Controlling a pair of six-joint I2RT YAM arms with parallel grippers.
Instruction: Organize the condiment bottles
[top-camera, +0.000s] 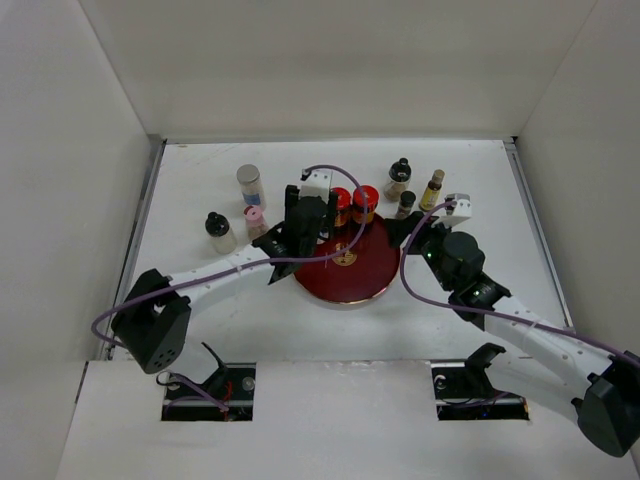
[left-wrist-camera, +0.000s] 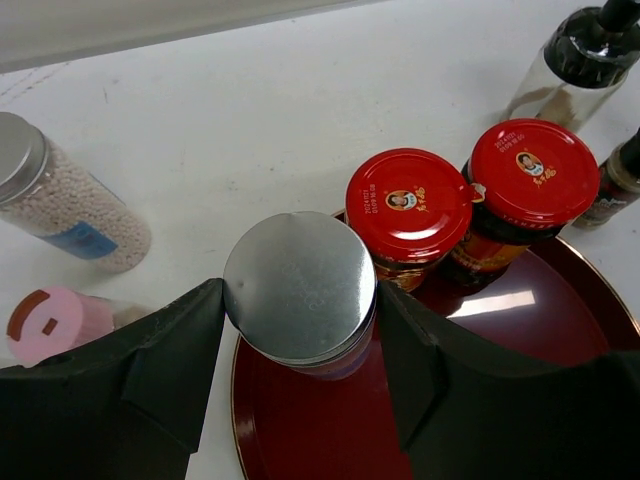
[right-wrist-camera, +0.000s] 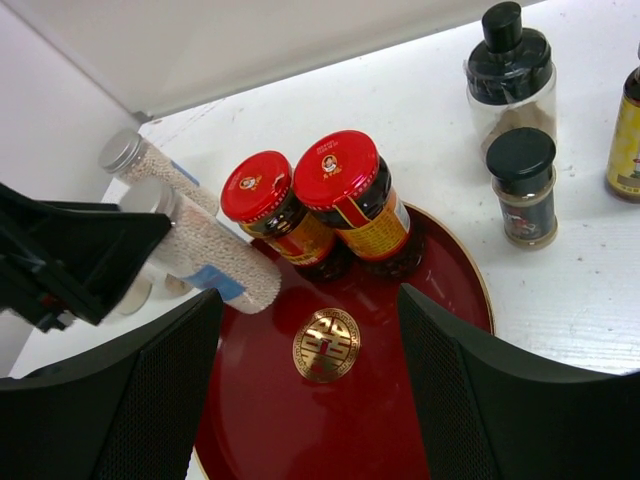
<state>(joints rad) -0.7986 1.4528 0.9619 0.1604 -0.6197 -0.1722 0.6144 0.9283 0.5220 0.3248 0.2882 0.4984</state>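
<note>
Bright, even overhead light; faint soft shadows on the white table (top-camera: 250, 325); a pale glare patch on the dark red tray (left-wrist-camera: 310, 430).

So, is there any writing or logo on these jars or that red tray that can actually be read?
No words are readable.
tray: gold round emblem, an ornamental sign, unreadable.
red caps: portrait logo and tiny print, too small.
silver-capped jar: blue label, blurred.
</note>
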